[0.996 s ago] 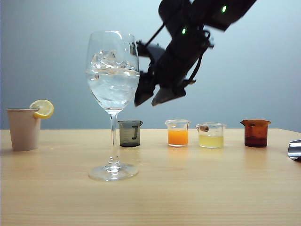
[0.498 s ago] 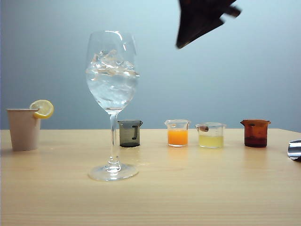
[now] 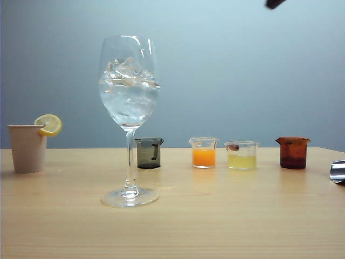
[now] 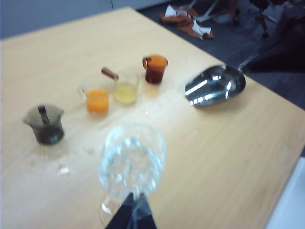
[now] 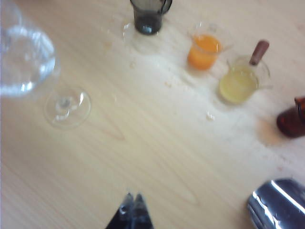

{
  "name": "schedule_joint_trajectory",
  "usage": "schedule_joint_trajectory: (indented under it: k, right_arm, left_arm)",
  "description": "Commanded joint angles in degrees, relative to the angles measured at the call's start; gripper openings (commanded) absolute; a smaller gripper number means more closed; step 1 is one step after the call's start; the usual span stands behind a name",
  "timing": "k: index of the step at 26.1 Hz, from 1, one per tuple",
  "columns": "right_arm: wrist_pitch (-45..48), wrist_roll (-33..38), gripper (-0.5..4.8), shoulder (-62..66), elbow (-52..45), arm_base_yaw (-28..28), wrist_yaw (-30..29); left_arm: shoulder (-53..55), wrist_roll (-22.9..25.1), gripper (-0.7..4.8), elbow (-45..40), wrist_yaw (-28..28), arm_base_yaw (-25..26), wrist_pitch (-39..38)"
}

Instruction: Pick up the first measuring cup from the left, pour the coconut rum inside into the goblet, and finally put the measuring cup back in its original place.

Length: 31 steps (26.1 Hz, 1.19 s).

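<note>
Smoky grey and translucent, the first measuring cup [image 3: 149, 152] stands upright on the wooden table [image 3: 226, 216], nearer the far edge than the near one, just behind and beside the stem of the goblet [image 3: 129, 97]. The goblet stands closer to the near edge, its bowl holding ice cubes and clear liquid. To the cup's right runs a row along the far edge: a clear cup of orange liquid [image 3: 204, 152], a cup of pale yellow liquid [image 3: 242, 155] and an amber-brown cup [image 3: 292, 152]. A beige paper cup [image 3: 27, 148] with a lemon slice sits by the left edge, a shiny metal scoop [image 3: 338, 171] at the right edge. The right gripper [image 5: 133, 206] hangs high above the table, its fingers pressed together on nothing. The left gripper [image 4: 134, 210] hovers over the goblet's bowl, its fingers together and empty.
</note>
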Motion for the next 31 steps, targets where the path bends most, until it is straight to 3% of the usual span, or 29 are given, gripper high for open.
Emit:
schedule_joint_trajectory:
  k: [1,9,17,20,23,25,31]
  right_arm:
    - [3.3,-0.3,-0.01,-8.0,-8.5,0.0,-0.2]
    - [24.1,1.4,-0.01,-23.7,-28.9,0.0,-0.1]
    - [40.1,-2.1,-0.01,-31.4,-40.8,0.0,0.8]
    - [47.5,-2.0,-0.01,-33.5,-46.1,-0.2,3.8]
    - [50.2,-1.8,-0.01,-34.5,-49.0,-0.3,8.6]
    - [50.1,-1.8,0.0,-34.4,-50.4,-0.3,12.6]
    - [48.0,1.2,0.0,-34.4,-51.1,-0.2,10.8]
  left_arm:
    - [-2.2,1.0,-0.06,-1.3,-1.3,0.0,-3.5]
    - [-9.7,1.4,-0.06,-9.6,-1.0,0.0,-1.7]
    - [-20.3,1.4,-0.06,-21.2,-11.2,0.1,7.5]
    - [-26.4,0.9,-0.06,-28.2,-14.1,0.1,12.6]
    - [-31.4,-1.5,-0.06,-33.8,-17.1,0.1,15.8]
    - [-36.8,-2.3,-0.06,-39.6,-20.4,0.1,22.4]
    - [-41.4,-5.1,-0.06,-45.4,-23.6,0.1,27.3]
